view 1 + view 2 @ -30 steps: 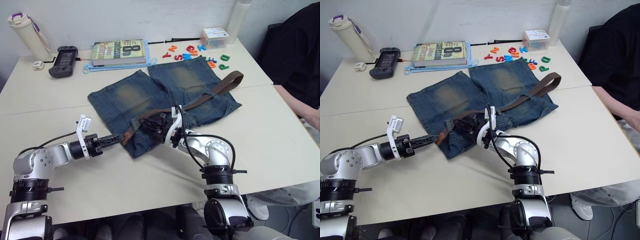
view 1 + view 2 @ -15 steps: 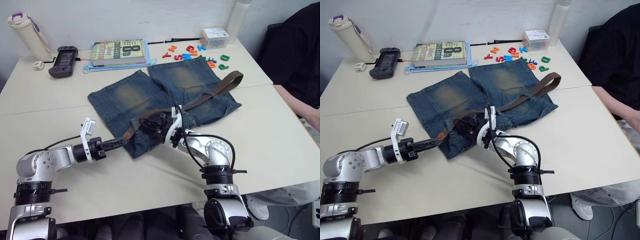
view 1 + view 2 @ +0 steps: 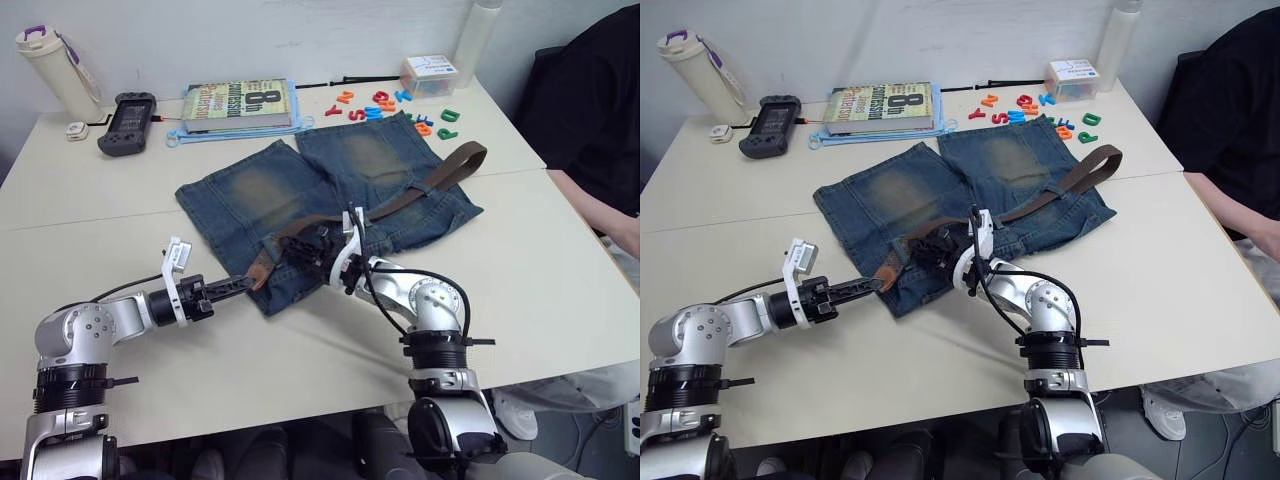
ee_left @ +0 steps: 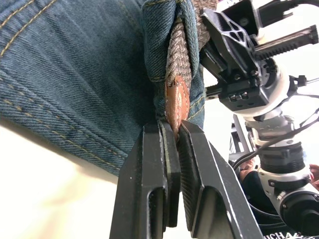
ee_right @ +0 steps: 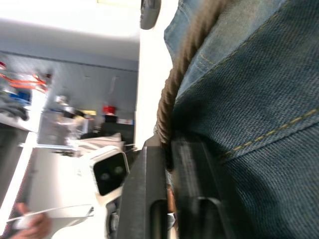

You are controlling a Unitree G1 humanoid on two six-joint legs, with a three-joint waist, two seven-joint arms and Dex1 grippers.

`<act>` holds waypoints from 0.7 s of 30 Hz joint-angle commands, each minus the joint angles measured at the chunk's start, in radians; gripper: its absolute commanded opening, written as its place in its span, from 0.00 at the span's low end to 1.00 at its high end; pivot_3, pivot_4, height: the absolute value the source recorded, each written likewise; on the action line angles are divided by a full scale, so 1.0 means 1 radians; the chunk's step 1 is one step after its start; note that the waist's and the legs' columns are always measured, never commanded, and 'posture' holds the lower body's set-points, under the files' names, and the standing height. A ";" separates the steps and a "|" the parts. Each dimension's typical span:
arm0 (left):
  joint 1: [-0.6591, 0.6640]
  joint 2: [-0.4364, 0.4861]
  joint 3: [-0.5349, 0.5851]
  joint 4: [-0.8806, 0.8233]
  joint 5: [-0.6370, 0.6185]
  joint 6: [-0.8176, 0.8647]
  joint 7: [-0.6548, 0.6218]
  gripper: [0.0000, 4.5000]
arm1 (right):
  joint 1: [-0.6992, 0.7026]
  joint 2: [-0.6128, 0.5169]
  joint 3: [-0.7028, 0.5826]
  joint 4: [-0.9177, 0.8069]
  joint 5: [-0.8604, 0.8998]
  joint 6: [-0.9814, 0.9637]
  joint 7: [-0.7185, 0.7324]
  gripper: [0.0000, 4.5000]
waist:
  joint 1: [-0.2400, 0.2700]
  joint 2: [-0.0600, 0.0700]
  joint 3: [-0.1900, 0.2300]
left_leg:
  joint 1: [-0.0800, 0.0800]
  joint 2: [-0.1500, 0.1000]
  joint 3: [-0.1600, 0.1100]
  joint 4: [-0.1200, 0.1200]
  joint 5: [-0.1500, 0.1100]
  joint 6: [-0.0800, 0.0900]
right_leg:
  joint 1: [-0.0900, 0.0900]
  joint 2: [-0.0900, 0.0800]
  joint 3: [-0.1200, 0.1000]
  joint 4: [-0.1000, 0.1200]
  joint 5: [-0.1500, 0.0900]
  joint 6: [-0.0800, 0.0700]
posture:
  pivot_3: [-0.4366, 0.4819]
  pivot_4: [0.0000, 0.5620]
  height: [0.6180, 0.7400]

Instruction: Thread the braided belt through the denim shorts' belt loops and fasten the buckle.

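A: What is seen at the robot's left side?

B: The left gripper (image 4: 172, 130) is held low over the table (image 3: 120, 200), its 2 black fingers pinched on the tan leather tip (image 4: 177, 102) of the braided belt (image 3: 420, 186). The tip is shown emerging from under a fold of the waistband, at the near edge of the denim shorts (image 3: 250, 195).

A: And where are the shorts placed?

B: They are spread flat at the middle of the table, waistband toward the robot, 2 faded legs pointing to the far side. The belt is laid across them from the tan tip, along the waistband and out past the right edge, where its far end is curled just beside the coloured letters (image 3: 400, 105).

A: What is gripped on the right?

B: The right gripper (image 3: 318, 245) is held just above the waistband, and its fingers are closed narrowly on the woven strap, with denim just beside them.

A: Can the buckle be made out?

B: It cannot be told apart.

A: What else is on the table?

B: A bottle (image 3: 52, 68), a black controller (image 3: 128, 120) and a book (image 3: 240, 103) are set along the far edge, the book close behind the shorts
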 commanded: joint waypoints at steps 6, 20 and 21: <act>0.009 -0.028 0.036 -0.045 -0.021 -0.016 0.005 0.00 | 0.073 -0.029 -0.007 -0.297 0.104 0.078 -0.128 0.94 | 0.003 0.000 0.000 | 0.000 0.000 0.000 0.000 0.000 0.000 | 0.000 0.000 0.000 0.000 0.000 0.000 | 0.48 0.27 1.00; 0.035 -0.058 0.049 -0.064 -0.018 -0.033 0.022 0.00 | 0.053 -0.523 0.161 -0.549 -0.111 0.113 0.022 0.94 | 0.006 -0.001 0.000 | 0.000 -0.001 0.000 0.000 -0.001 0.002 | 0.001 0.000 0.000 -0.002 0.000 0.000 | 0.48 0.27 1.00; 0.035 -0.059 0.049 -0.065 -0.018 -0.033 0.024 0.00 | 0.058 -0.519 0.169 -0.542 -0.131 0.101 0.033 0.87 | 0.005 -0.001 0.000 | 0.000 -0.001 0.000 0.000 -0.001 0.002 | 0.001 0.000 0.000 -0.002 0.000 0.000 | 0.48 0.27 1.00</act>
